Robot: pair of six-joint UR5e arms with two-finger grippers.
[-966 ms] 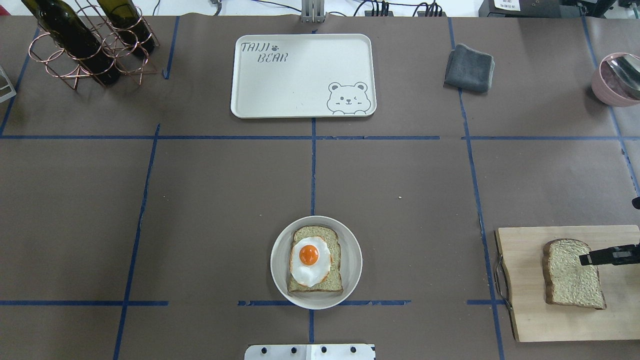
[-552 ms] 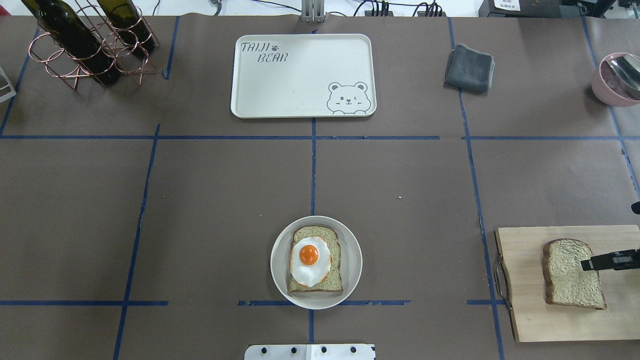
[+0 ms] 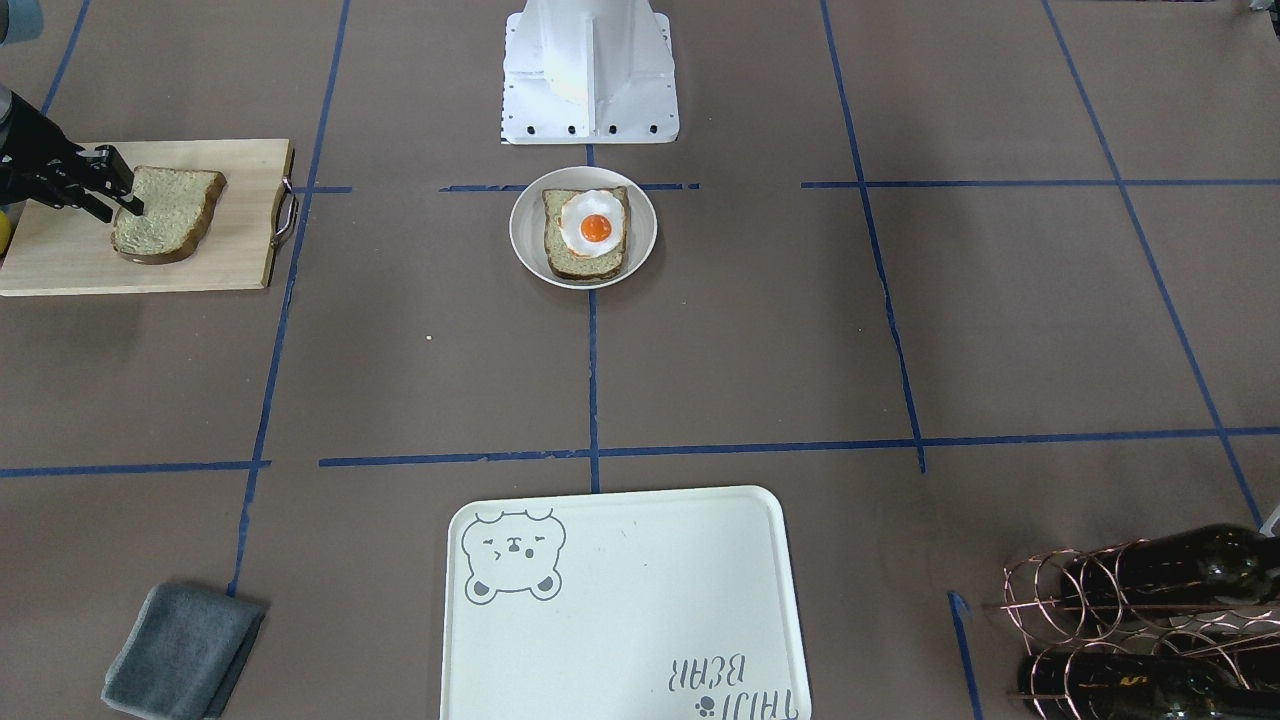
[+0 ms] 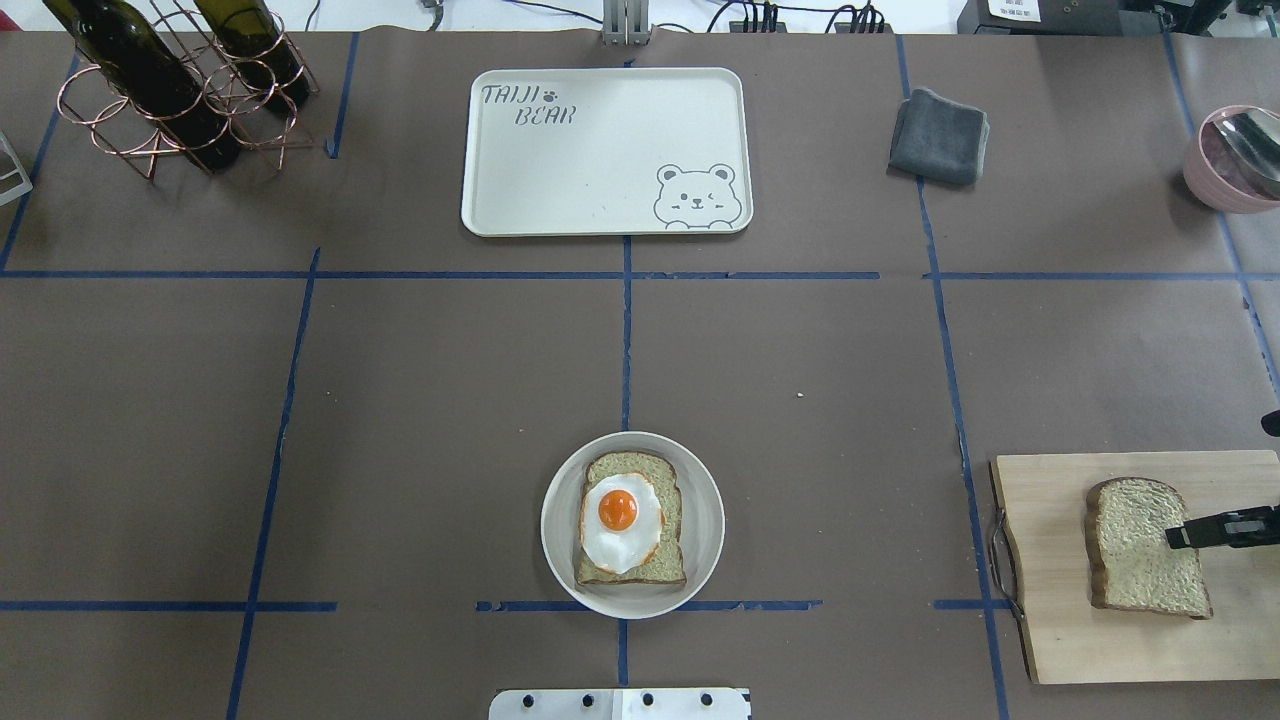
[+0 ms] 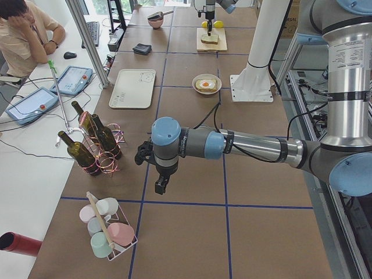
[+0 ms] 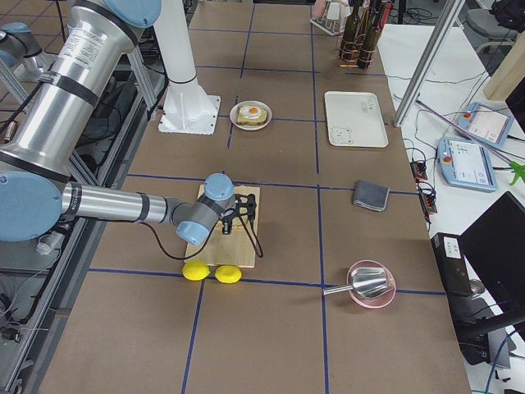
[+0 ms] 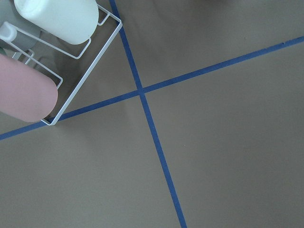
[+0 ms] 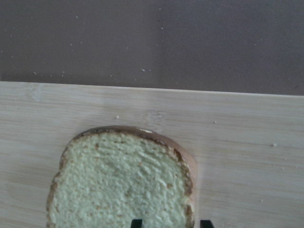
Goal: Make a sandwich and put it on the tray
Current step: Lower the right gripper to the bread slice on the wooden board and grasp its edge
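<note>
Overhead exterior view puts your right gripper point(image 4: 1175, 538) at the table's right edge. Its tip is over the loose slice point(image 4: 1135, 545) of speckled tan bread with a dark brown crust, which lies flat on the pale wooden board point(image 4: 1060, 640) with a metal handle. The right wrist camera shows you the jaws parted: one dark fingertip point(image 8: 137, 223) is over the crumb and the other over the board beside the crust, so the slice's edge lies between them. You cannot tell whether they touch. The second slice point(image 4: 655, 570) rests on the small round white plate point(image 4: 700, 480), with the white, orange-yolked fried egg point(image 4: 620, 525) on top. The large off-white rectangular tray point(image 4: 600, 150) with the bear drawing lies well apart from both. Your left gripper point(image 5: 160, 185) shows in the side view only, so you cannot tell how its jaws stand.
</note>
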